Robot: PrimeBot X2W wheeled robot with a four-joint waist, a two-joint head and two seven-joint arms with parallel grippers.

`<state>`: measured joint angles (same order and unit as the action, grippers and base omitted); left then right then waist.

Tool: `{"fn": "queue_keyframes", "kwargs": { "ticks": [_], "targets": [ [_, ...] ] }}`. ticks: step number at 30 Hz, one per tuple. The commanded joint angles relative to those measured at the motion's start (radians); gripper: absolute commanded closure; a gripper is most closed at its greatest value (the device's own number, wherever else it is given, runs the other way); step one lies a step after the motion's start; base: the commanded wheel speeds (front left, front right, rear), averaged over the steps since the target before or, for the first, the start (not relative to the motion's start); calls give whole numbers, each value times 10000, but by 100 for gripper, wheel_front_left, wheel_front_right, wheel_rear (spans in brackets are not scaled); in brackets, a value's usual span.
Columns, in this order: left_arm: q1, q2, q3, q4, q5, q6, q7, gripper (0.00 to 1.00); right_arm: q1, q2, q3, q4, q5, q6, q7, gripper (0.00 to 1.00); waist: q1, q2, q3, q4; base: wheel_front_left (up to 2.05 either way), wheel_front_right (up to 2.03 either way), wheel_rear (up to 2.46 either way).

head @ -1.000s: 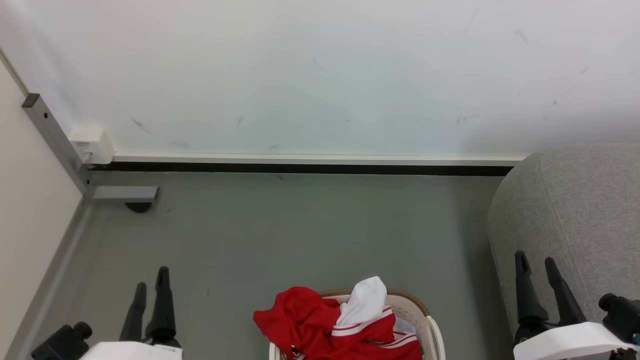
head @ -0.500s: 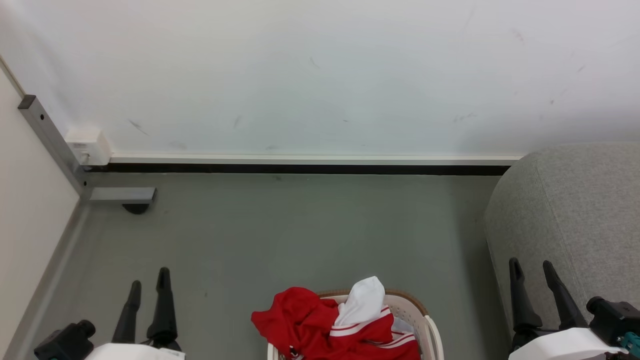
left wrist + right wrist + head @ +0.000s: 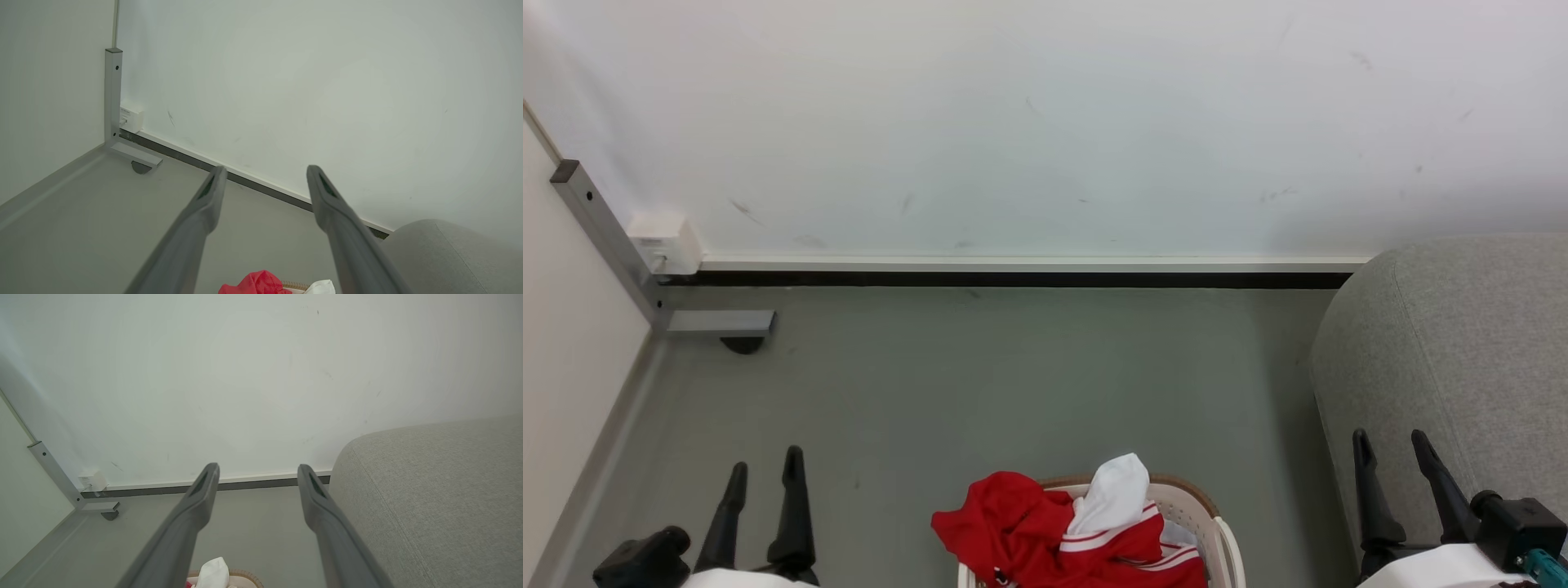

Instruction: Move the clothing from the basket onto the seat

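the basket (image 3: 1221,535) sits at the bottom middle of the head view, cut off by the frame edge. the red clothing (image 3: 1021,527) is heaped in it and flops over its left rim. a white bit of fabric (image 3: 1115,490) pokes up on top of the red stuff. the seat (image 3: 1462,343) takes up the right side, near the basket, with a strip of grey floor (image 3: 1013,384) between them. the left claw (image 3: 765,459) is at lower left, fingers spread and holding nothing, over floor well left of the basket. the right claw (image 3: 1389,436) is at lower right, also spread and empty, in front of the seat's rounded side. upper left there's a grey metal post (image 3: 600,233) and a small white box (image 3: 663,241) against the wall (image 3: 1045,122), and a black baseboard strip (image 3: 1013,278) runs along its foot.
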<state>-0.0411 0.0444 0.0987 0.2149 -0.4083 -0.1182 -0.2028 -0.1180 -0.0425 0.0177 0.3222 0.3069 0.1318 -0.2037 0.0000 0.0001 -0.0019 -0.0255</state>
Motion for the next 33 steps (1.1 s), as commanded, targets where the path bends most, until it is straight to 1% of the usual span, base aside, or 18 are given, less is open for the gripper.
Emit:
{"fn": "queue_keyframes", "kwargs": {
  "ticks": [1,9,22,25,31,33],
  "targets": [
    [-34,85,60,-26,275,-19,-69,0,-37,-107,-50,-5,-154,-16,-53,0,0,-1,2,-5,0,0,0],
    [14,88,46,176,1029,-61,-233,0,20,-110,-12,218,-635,-17,-226,0,0,-1,26,-40,0,0,0],
    [34,92,126,425,2187,-116,-479,0,78,-115,119,600,-1033,-19,-469,0,0,-1,11,-154,0,0,0],
    [57,92,161,482,2419,-114,-541,0,91,-115,116,686,-822,-20,-537,0,0,-1,4,-177,0,0,0],
    [126,93,215,617,2758,-119,-646,0,89,-116,219,881,-1007,-21,-638,0,0,-1,-3,-217,0,0,0],
    [134,91,223,655,2750,-120,-622,0,93,-115,217,923,-905,-21,-623,0,0,-1,-10,-219,0,0,0]
  ]
}}
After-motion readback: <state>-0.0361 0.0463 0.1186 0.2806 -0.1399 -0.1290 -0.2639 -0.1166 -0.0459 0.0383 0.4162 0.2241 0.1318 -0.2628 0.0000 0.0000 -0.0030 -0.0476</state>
